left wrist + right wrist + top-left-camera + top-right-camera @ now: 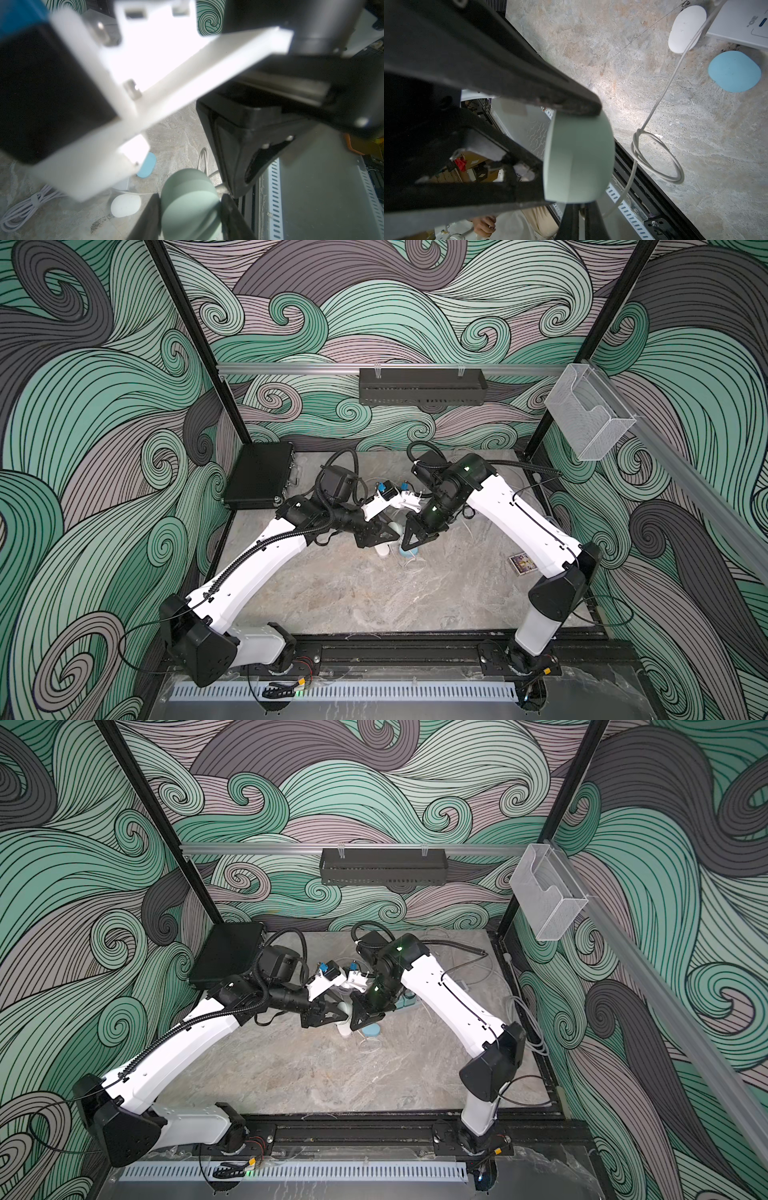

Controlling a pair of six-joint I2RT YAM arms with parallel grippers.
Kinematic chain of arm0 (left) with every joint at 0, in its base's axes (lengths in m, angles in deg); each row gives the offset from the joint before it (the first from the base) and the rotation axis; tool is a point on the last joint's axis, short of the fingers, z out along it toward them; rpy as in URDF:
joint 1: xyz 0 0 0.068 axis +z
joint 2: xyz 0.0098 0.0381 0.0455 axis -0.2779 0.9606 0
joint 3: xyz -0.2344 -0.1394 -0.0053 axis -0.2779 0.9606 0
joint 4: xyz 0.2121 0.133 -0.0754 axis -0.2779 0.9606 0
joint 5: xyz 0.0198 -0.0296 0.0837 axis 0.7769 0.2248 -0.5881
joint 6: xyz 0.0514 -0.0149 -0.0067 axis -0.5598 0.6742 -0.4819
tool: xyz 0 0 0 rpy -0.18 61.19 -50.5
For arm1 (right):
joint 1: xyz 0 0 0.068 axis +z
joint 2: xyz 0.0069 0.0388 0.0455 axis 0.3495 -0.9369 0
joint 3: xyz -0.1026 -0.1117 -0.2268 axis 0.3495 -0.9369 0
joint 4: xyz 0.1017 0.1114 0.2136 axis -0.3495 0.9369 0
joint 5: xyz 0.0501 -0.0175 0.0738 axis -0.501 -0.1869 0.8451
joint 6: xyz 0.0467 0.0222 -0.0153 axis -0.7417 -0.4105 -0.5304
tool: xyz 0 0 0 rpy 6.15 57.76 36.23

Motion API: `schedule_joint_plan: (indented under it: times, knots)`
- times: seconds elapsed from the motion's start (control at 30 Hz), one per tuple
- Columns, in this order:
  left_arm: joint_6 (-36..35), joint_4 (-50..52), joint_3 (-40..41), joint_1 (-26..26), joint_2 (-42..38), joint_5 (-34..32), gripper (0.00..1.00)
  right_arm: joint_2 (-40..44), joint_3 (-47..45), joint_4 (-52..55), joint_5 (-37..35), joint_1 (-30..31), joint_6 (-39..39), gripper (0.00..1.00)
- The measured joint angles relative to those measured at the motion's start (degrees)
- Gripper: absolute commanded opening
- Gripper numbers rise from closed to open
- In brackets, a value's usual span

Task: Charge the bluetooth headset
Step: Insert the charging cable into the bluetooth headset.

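Observation:
The bluetooth headset's pale green rounded case (190, 207) hangs above the table, and my left gripper (190, 218) is shut on it, one black finger on each side. In the right wrist view the green case (579, 158) sits just beyond my right gripper (578, 222). That gripper is shut on the end of the white charging cable (660, 99). The plug itself is hidden under the case. The cable loops once above the table and runs to a white charger block (741, 25). In both top views the two grippers (384, 536) (415, 537) meet at mid-table.
A white oval case (686, 29) and a blue rounded case (735, 71) lie on the marble table below the grippers. A coiled white cable (20, 209) lies nearby. A black hard case (259, 479) stands rear left, and a small card (521, 564) lies at the right.

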Motion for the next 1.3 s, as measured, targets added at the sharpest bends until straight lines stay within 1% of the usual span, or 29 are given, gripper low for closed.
schedule_joint_plan:
  times: [0.4, 0.53, 0.7, 0.87, 1.0, 1.1, 1.2, 1.23, 1.3]
  knots:
    - [3.8, -3.6, 0.0, 0.0, 0.2, -0.5, 0.00, 1.5, 0.2, -2.5, -3.9, 0.0, -4.2, 0.00]
    - [4.0, -4.0, 0.3, 0.0, 0.2, -0.5, 0.00, 1.1, 0.2, -2.6, -3.3, -0.3, -4.6, 0.00]
    - [4.0, -4.0, 0.8, 0.2, 0.2, -2.6, 0.00, -1.6, 1.9, -2.1, -1.9, -0.8, -4.5, 0.00]
    - [4.3, -4.2, 1.0, 0.3, 0.1, -3.2, 0.00, -3.4, 3.9, -0.7, -1.8, -0.9, -4.3, 0.00]
    - [5.2, -4.3, 1.0, 0.3, 0.1, -4.8, 0.00, -3.4, 3.7, -1.3, -1.6, -1.3, -4.3, 0.00]
    - [5.6, -3.9, 1.0, 0.3, 0.1, -7.5, 0.00, -3.0, 1.3, -4.3, -0.6, -1.9, -4.0, 0.00]
    - [5.3, -2.5, 1.0, 0.3, 0.1, -10.3, 0.00, -2.1, -2.6, -8.4, 1.4, -2.5, -3.4, 0.07]
    - [5.1, -1.8, 0.8, 0.3, 0.3, -11.1, 0.00, -2.0, -3.9, -9.8, 2.2, -2.6, -3.2, 0.11]
    - [4.8, 0.2, -0.4, 0.3, 1.4, -12.1, 0.00, -1.7, -6.2, -12.2, 3.3, -2.8, -3.0, 0.23]
